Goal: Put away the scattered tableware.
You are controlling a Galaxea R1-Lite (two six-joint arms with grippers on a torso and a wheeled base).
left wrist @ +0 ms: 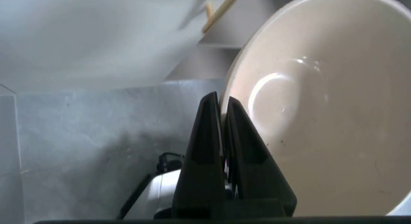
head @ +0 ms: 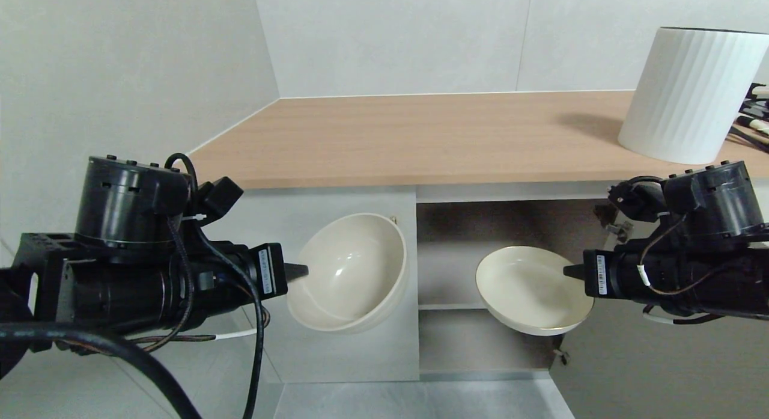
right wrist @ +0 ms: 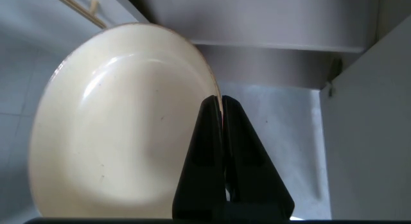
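1. In left gripper [head: 298,270]: deep bowl [head: 354,275], rim-pinched, at claw's 3 o'clock, before cabinet door [head: 282,220].
2. In right gripper [head: 569,272]: shallow bowl [head: 528,293], rim-pinched, at claw's 9 o'clock, before open cabinet [head: 456,226].

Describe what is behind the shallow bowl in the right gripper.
Behind the shallow bowl held by the right gripper is an open cabinet with a shelf. The bowl covers much of that shelf, so anything standing there is hidden.
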